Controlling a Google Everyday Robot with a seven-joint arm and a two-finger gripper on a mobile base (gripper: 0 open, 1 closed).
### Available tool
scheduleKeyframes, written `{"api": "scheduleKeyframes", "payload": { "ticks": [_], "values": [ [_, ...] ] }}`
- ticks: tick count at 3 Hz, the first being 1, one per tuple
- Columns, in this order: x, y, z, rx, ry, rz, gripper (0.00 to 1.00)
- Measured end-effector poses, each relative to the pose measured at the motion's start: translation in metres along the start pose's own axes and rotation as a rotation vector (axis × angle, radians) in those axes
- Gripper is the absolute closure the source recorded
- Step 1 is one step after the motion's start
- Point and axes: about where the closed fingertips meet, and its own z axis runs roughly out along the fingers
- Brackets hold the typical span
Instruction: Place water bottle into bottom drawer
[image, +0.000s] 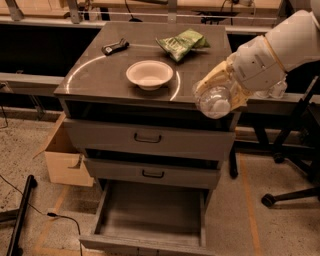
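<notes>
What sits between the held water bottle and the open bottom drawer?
In the camera view, only the two upper drawer fronts; the gripper holds the water bottle at the cabinet's front edge.

Access: bottom drawer pulled out, reachable from above. Overhang: shut upper drawers behind. Claw grips water bottle at worktop front-right corner, high above the drawer's right edge. Left flank: cardboard box.
</notes>
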Motion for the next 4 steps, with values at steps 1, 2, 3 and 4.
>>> {"api": "scheduleKeyframes", "payload": {
  "ticks": [1, 2, 3, 4],
  "values": [
    [-0.025, 0.020, 0.021, -0.041, -0.024, -0.005, 1.00],
    [-0.033, 0.033, 0.036, -0.065, -0.050, 0.009, 1.00],
    [-0.033, 0.033, 0.037, -0.065, -0.050, 0.008, 1.00],
    [-0.046, 0.039, 0.062, -0.029, -0.072, 0.036, 1.00]
  ]
}}
